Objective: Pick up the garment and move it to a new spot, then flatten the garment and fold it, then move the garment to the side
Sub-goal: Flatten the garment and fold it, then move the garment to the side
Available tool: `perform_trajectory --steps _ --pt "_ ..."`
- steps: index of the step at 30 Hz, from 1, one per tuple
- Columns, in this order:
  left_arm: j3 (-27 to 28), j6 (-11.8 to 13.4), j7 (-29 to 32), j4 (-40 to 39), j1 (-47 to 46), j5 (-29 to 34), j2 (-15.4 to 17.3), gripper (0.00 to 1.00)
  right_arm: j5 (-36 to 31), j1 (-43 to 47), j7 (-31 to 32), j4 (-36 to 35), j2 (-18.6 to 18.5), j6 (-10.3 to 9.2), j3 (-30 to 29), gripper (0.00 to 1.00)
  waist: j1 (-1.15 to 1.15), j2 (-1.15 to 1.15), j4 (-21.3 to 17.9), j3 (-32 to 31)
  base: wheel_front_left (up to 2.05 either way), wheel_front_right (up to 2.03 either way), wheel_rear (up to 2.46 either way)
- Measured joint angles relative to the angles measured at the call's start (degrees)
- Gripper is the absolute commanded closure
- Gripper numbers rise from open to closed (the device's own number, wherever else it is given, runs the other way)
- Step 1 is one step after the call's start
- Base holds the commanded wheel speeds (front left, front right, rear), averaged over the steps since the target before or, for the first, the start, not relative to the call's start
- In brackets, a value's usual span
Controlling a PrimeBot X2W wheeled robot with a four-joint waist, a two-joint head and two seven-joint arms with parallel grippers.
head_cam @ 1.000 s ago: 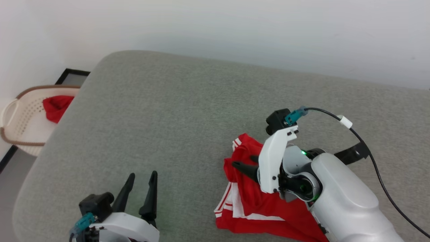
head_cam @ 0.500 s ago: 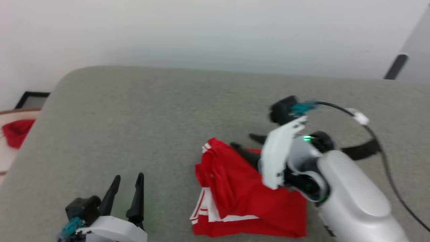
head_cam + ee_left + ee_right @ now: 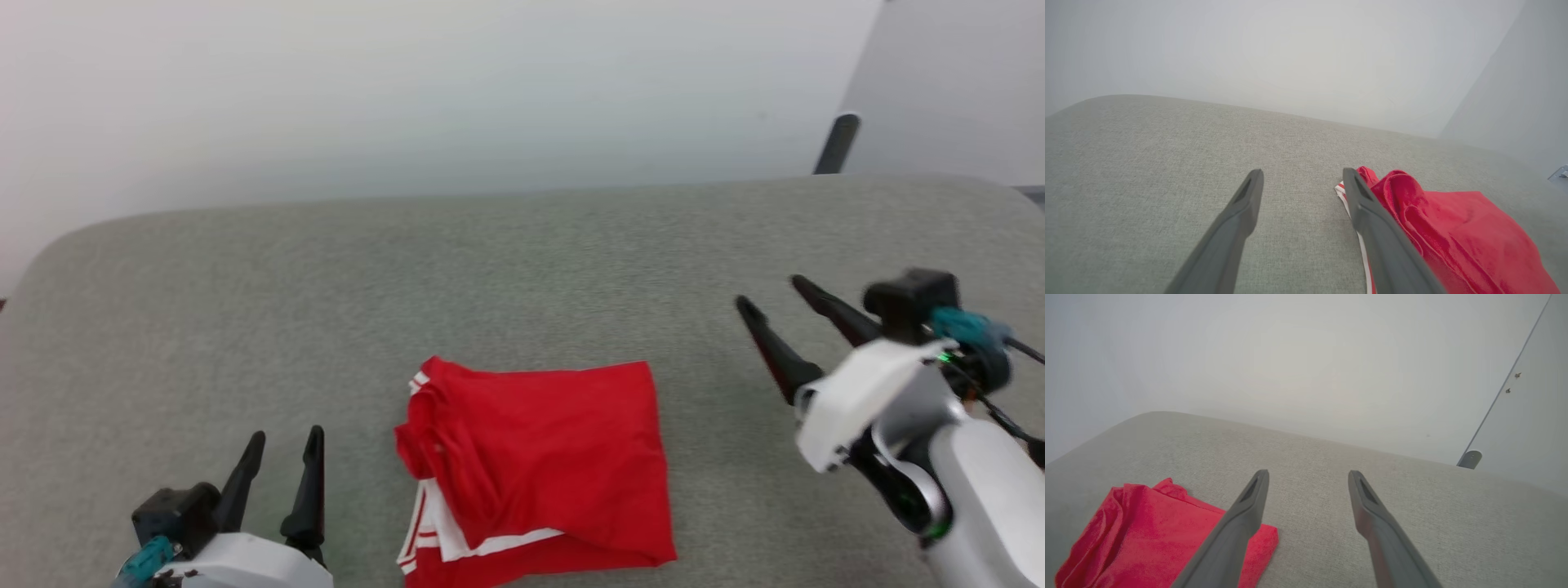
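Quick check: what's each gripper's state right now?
Left gripper: open, holding nothing.
Right gripper: open, holding nothing, apart from the garment.

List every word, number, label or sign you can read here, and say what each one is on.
None can be read.
The folded garment shows only plain red cloth and white stripe trim; no print faces up.
The grey cushion and the wall carry no lettering.

The folded garment (image 3: 539, 457) runs off the head view's bottom edge, its inner layers hidden.
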Motion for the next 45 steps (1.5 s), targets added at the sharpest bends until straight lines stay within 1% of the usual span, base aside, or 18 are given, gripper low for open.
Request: perform_trajectory --steps 4,9,12,20,27,35,45 --pt "0.1 0.12 -0.01 -0.57 0.69 0.48 0.53 0.0 -1.7 2.69 -5.52 0.16 -2.44 0.0 -1.47 0.0 0.0 0.0 -1.89 -0.48 0.0 0.0 0.0" --pt "0.7 0.54 -0.1 -1.94 1.42 1.51 1.32 0.0 -2.37 6.31 -10.27 1.2 -3.41 0.0 -3.79 0.0 0.0 0.0 -3.49 -1.27 0.0 0.0 0.0" --pt "1.33 0.73 -0.25 -2.72 2.16 2.05 1.42 0.0 -2.68 8.27 -12.1 1.77 -3.5 0.0 -4.78 0.0 0.0 0.0 -4.03 -1.75 0.0 0.0 0.0" --pt "3.56 0.78 -0.35 -4.66 3.79 3.47 1.27 0.0 -3.52 12.78 -14.64 2.85 -2.98 0.0 -7.48 0.0 0.0 0.0 -4.47 -2.93 0.0 0.0 0.0" --pt "5.71 0.36 -0.35 -5.88 5.16 5.0 0.09 0.0 -3.67 15.57 -15.37 2.69 -1.72 0.0 -9.11 0.0 0.0 0.0 -4.03 -3.64 0.0 0.0 0.0" --pt "6.66 -0.55 -0.35 -6.03 5.4 6.36 -0.88 0.0 -4.13 16.12 -14.18 1.89 -1.26 0.0 -9.45 0.0 0.0 0.0 -3.05 -3.82 0.0 0.0 0.0" --pt "7.37 -1.05 -0.35 -5.76 5.72 7.04 -1.01 0.0 -3.36 16.28 -9.78 0.9 -0.55 0.0 -5.99 0.0 0.0 0.0 0.0 -3.52 0.0 0.0 0.0"
